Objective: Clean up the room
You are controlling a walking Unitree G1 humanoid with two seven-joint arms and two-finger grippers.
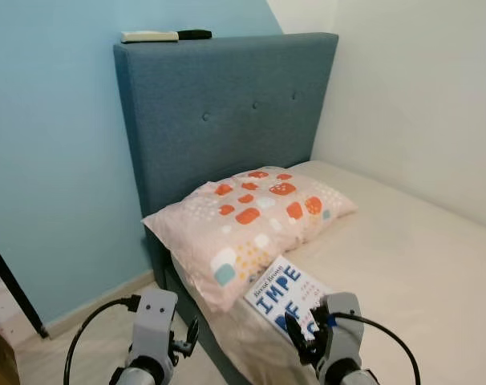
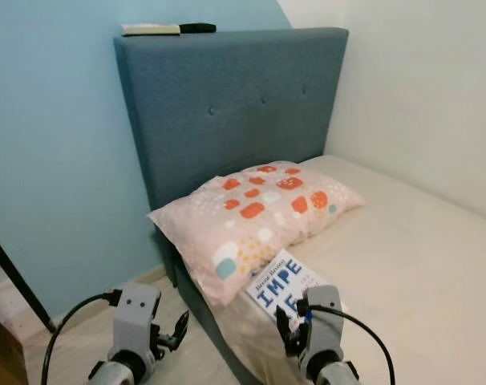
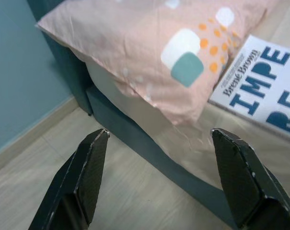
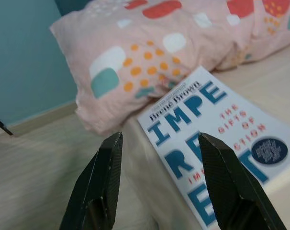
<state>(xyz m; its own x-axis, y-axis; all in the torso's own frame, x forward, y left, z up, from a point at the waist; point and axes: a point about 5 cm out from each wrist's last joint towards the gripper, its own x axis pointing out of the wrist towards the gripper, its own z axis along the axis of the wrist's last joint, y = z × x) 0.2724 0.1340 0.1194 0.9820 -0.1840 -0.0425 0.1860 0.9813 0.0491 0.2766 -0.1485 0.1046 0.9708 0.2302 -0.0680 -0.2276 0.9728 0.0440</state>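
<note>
A white book (image 1: 285, 293) with big blue letters lies flat on the bed near its front corner, just below a pink pillow (image 1: 251, 216) with orange and white patches. My right gripper (image 4: 164, 184) is open and hovers well above and short of the book. My left gripper (image 3: 164, 184) is open too, high over the floor beside the bed's corner, with the pillow (image 3: 154, 52) and the book (image 3: 262, 86) ahead of it.
The bed (image 1: 419, 257) with a beige sheet runs to the right along a white wall. A tall blue headboard (image 1: 227, 104) carries a white and black item (image 1: 164, 35) on top. A dark slanted pole (image 1: 10, 285) stands at the left by the blue wall. Pale wood floor (image 3: 87, 191) lies beside the bed.
</note>
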